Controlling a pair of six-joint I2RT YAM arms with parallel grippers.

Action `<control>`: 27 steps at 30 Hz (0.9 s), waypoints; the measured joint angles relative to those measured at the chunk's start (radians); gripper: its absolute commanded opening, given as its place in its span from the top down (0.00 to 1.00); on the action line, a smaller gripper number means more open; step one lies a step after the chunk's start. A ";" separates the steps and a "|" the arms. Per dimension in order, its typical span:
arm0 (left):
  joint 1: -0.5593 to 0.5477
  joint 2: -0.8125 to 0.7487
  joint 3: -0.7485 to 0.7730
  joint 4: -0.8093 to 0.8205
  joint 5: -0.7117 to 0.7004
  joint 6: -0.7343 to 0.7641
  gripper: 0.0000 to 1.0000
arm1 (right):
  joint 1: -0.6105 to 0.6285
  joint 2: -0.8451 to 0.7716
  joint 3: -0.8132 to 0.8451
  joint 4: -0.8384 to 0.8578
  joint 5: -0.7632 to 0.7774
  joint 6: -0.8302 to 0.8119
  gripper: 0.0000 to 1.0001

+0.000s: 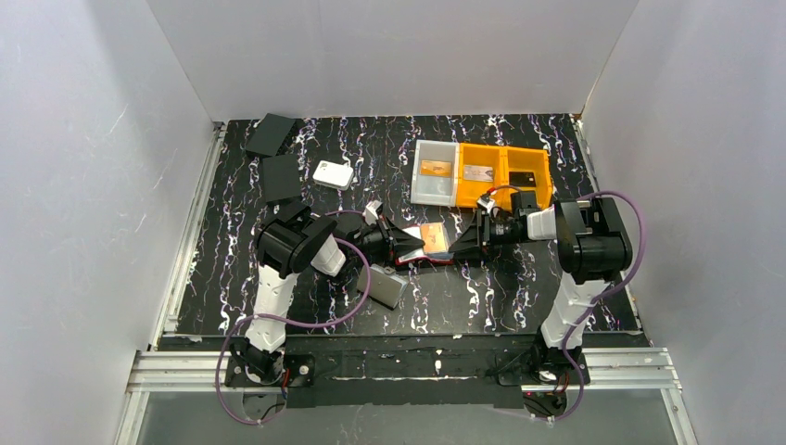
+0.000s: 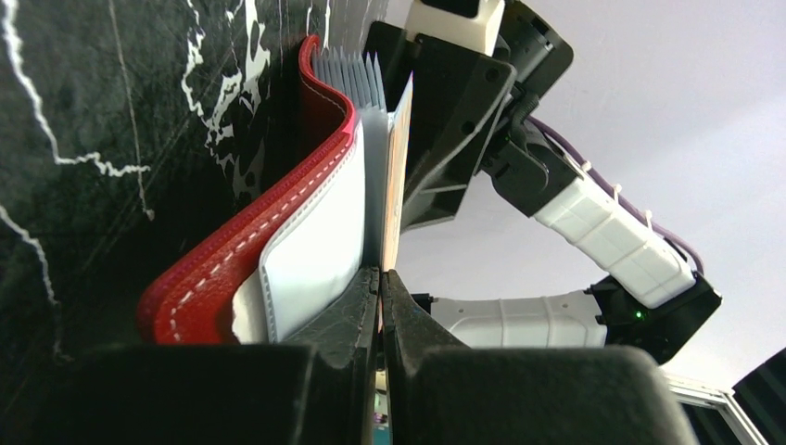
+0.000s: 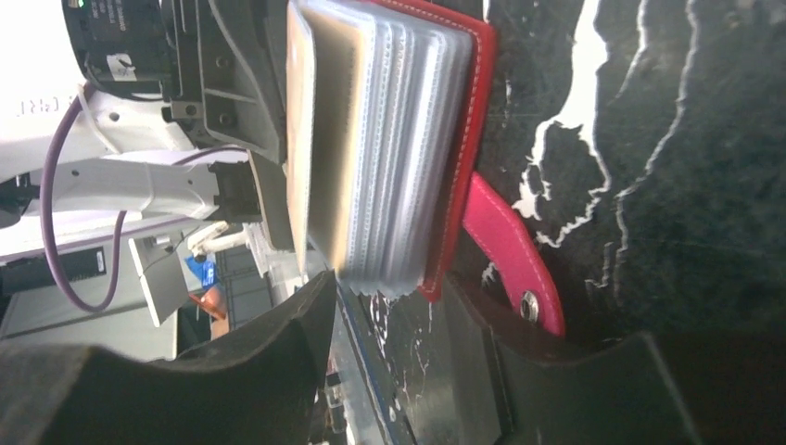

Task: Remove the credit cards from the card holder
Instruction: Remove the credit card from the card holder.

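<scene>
The red card holder lies open in the middle of the worktop, with the orange tray at 1 o'clock from it. The left pincer is squeezed tight on one of its clear pages. The right pincer stands open around the page ends and holds nothing. It could bite many pages and miss the orange card, or tug the holder loose from the left pincer

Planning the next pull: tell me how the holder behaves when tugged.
Probably floppy: the holder shows a bowed red cover. Its clear sleeves fan apart, so they would likely splay. The left gripper pinches one page edge only, so the rest may swing.
</scene>
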 measured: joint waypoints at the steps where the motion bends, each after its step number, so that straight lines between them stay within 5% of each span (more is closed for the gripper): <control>1: 0.000 0.000 0.000 0.000 0.003 -0.001 1.00 | 0.000 0.014 0.006 -0.004 -0.001 -0.002 0.45; 15: -0.029 0.006 0.028 0.003 0.019 -0.021 1.00 | 0.005 0.054 0.031 0.018 -0.058 0.010 0.44; 27: -0.025 0.022 0.026 0.016 0.016 -0.011 1.00 | 0.005 0.056 0.031 0.046 -0.086 0.062 0.99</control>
